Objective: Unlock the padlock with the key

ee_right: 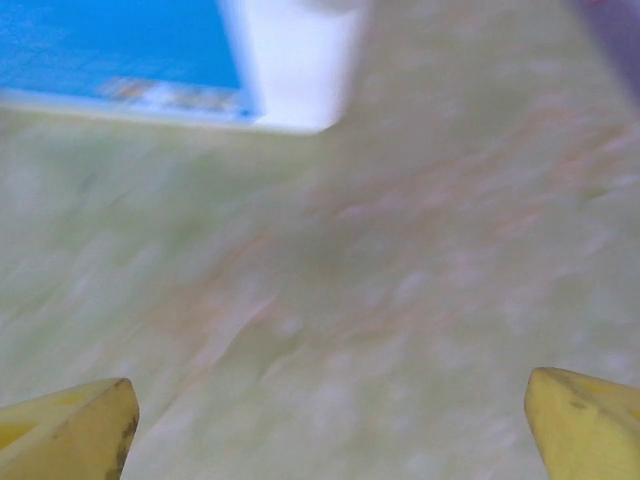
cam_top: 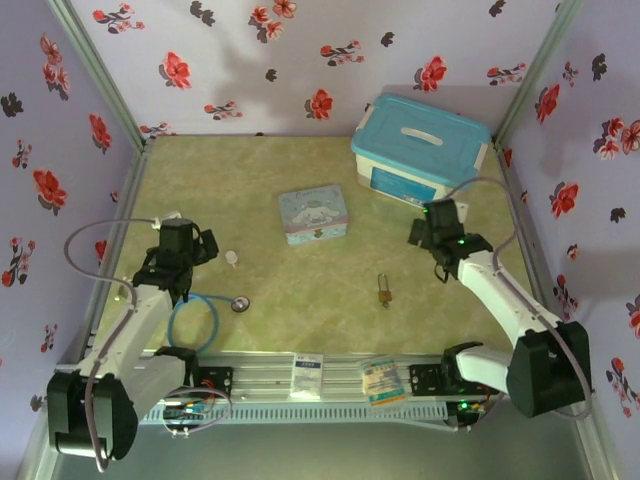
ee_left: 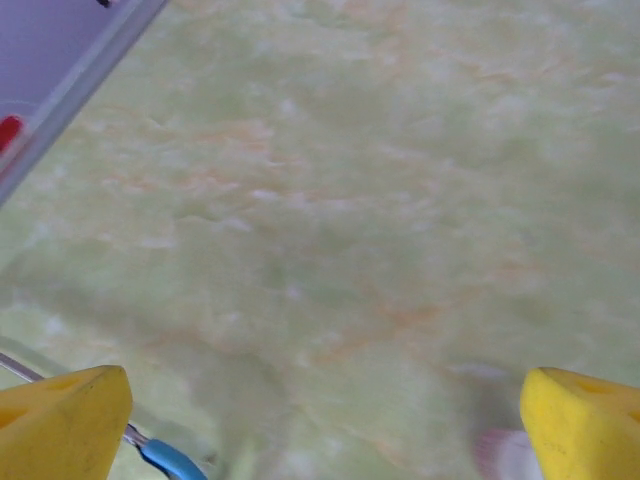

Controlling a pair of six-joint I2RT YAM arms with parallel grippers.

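Top external, padlock (cam_top: pixel 384 293) mid-table, tin (cam_top: pixel 314 214) behind it, stethoscope (cam_top: pixel 240 303) well left

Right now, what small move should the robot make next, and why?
Probably swing the right gripper toward the padlock. The padlock lies untouched on the table, nearer the right arm than the left. Both grippers are open with nothing between their fingers, and the left gripper sits far off, by the blue tube.
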